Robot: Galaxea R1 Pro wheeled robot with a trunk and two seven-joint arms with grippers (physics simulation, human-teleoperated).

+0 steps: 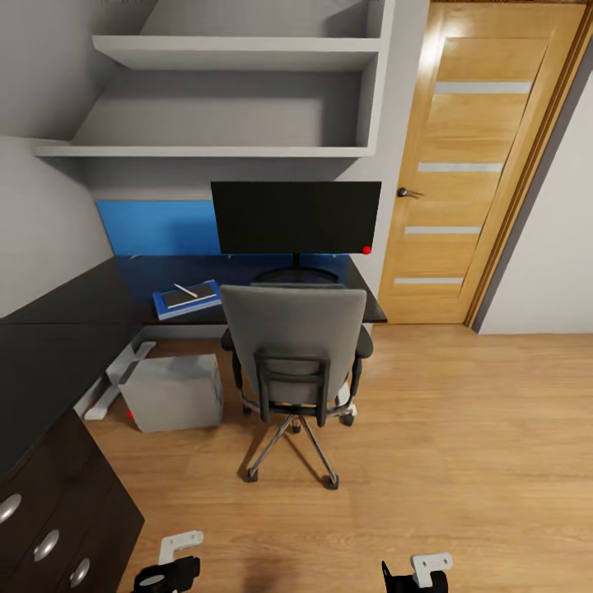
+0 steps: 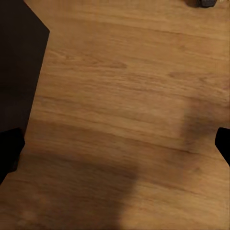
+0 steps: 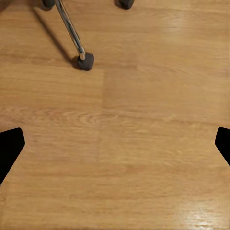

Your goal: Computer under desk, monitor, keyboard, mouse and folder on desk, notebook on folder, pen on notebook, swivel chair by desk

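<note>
I judge the task nearly done: chair [image 1: 295, 346] tucked against the table [image 1: 49, 354] front edge, both grippers [image 2: 115, 143] [image 3: 115, 143] wide and empty; keyboard probably hidden behind it, so next I check.

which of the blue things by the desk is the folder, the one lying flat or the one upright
The folder is the flat one on the desk, with the notebook and pen stacked on it. The upright blue wall panel stands behind.

The chair [image 1: 294, 346] back hides the middle of the desk [image 1: 74, 329] front edge and the monitor [image 1: 296, 217] stand's foot; whether a keyboard or mouse lies there cannot be told. The desk runs off the left edge. Both grippers are cut off at the bottom edge. In the right wrist view, the chair's legs are cut off at the top.
</note>
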